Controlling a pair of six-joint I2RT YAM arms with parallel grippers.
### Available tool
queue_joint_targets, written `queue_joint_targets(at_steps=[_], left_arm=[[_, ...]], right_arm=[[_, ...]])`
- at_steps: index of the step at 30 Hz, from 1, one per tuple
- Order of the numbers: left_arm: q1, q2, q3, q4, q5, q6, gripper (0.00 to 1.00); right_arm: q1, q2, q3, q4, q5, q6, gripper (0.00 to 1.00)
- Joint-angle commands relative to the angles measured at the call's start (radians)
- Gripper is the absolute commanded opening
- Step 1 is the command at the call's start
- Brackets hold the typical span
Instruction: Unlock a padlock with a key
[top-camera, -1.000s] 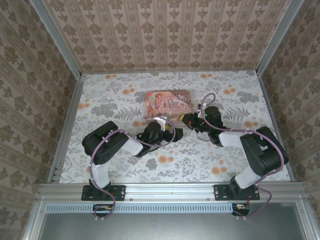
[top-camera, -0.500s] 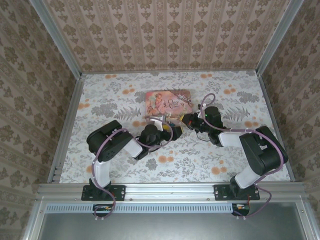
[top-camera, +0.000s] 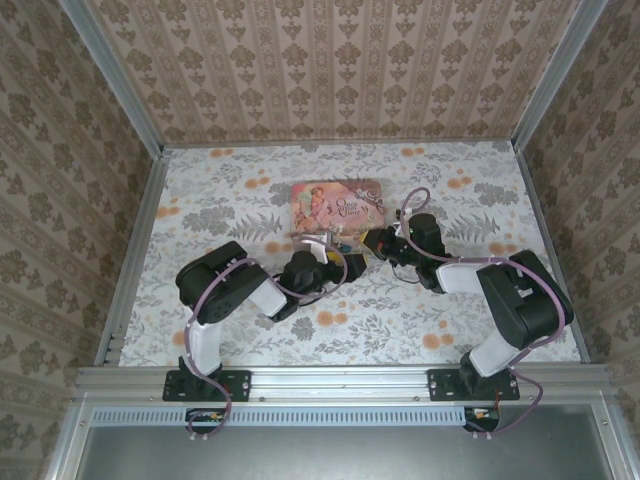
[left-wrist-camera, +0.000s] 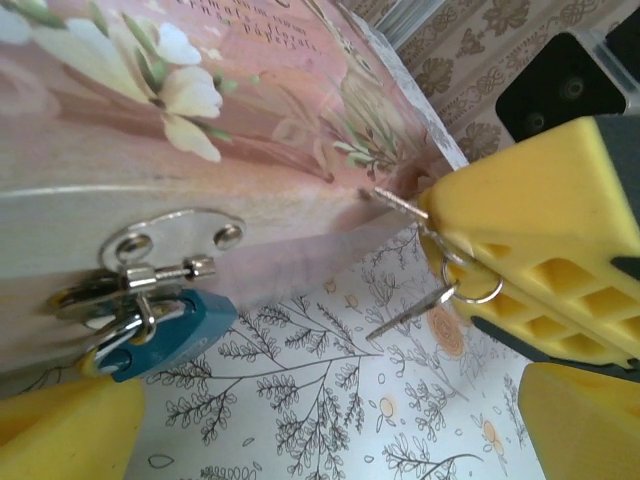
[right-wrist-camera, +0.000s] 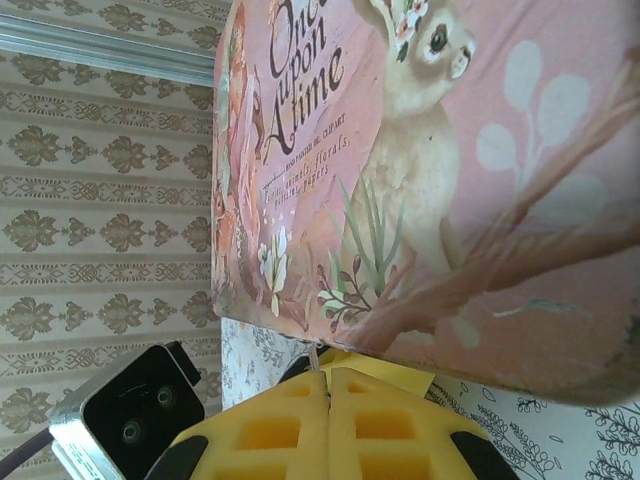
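Glossy blue-coated padlock (left-wrist-camera: 170, 335) with a polished metal shackle; bright, mirror-like metal clasp (left-wrist-camera: 175, 235) on a smooth, satin-printed pink tin (left-wrist-camera: 200, 120); thin silvery metal key (left-wrist-camera: 398, 203); matt yellow moulded pads (right-wrist-camera: 270, 430) on the right hand (right-wrist-camera: 328, 395); matt floral-print surface (left-wrist-camera: 320, 400).

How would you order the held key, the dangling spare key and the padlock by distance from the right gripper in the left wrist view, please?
1. held key: pinched in the fingers of the right gripper.
2. spare key: dangling just below.
3. padlock: far left, on the hasp of the tin.
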Motion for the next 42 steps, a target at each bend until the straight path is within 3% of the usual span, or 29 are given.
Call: queue_joint_targets(at_steps=[1, 10, 16, 32, 42], left_arm=[[0.007, 0.039, 0.016, 0.037, -0.036, -0.027, 0.98], [0.033, 0.080, 0.028, 0.048, -0.036, -0.044, 0.98], [0.000, -0.003, 0.023, 0.049, 0.017, -0.011, 0.97], [0.019, 0.066, 0.025, 0.063, -0.047, -0.051, 0.97], [0.007, 0.029, 0.055, 0.066, 0.037, -0.031, 0.96]], right_arm=[[-0.004, 0.017, -0.006, 0.040, -0.008, 0.014, 0.00], [-0.003, 0.029, -0.011, 0.056, -0.009, 0.020, 0.00], [-0.004, 0.034, -0.007, 0.058, -0.010, 0.021, 0.00], [-0.005, 0.047, -0.016, 0.075, -0.009, 0.028, 0.00], [-0.005, 0.069, -0.016, 0.095, -0.012, 0.032, 0.00]])
